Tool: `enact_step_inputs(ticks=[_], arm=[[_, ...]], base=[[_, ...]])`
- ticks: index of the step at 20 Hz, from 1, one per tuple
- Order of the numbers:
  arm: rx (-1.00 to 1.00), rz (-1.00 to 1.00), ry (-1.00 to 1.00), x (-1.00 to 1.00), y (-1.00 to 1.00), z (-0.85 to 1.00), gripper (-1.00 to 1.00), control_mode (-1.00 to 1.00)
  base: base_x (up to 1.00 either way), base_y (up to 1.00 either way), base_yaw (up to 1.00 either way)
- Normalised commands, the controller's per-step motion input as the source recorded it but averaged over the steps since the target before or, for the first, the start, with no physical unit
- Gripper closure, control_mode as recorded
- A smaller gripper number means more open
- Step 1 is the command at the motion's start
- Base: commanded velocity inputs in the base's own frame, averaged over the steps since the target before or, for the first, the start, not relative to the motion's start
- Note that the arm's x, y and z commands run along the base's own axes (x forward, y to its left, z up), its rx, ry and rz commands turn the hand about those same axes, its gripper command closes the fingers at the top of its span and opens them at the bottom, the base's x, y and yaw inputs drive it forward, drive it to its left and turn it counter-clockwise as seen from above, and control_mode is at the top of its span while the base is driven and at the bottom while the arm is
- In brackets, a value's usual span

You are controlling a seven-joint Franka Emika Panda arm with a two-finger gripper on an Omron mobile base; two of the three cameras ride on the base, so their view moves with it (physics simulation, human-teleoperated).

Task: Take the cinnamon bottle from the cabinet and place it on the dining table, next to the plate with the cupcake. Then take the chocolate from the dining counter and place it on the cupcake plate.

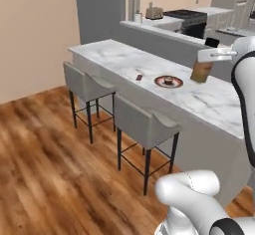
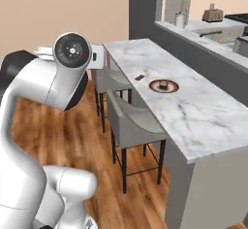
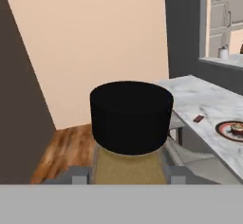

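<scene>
Black-capped cinnamon bottle (image 3: 130, 123) sits tight in your pincer (image 3: 128, 174). It looks light, hard and slippery, so grip its body and set it by the plate (image 1: 168, 82).

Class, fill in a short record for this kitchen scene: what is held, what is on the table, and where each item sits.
held: cinnamon bottle, in the end effector, in front of the table, on its stool side
plate: on table, cupcake on it
chocolate: flat on table, apart from plate, on its stool side
stools: two, along table front
</scene>
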Motion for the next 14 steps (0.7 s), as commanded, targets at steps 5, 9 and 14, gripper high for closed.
enact_step_inputs(ticks=[5,9,14], arm=[[0.00,0.00,0.00,0.00,0.00,0.00,1.00,1.00],[0.00,0.00,0.00,0.00,0.00,0.00,1.00,1.00],[0.00,0.00,0.00,0.00,0.00,0.00,1.00,1.00]], base=[[0.94,0.98,-0.66],[0.57,1.00,-0.62],[0.28,1.00,-0.50]])
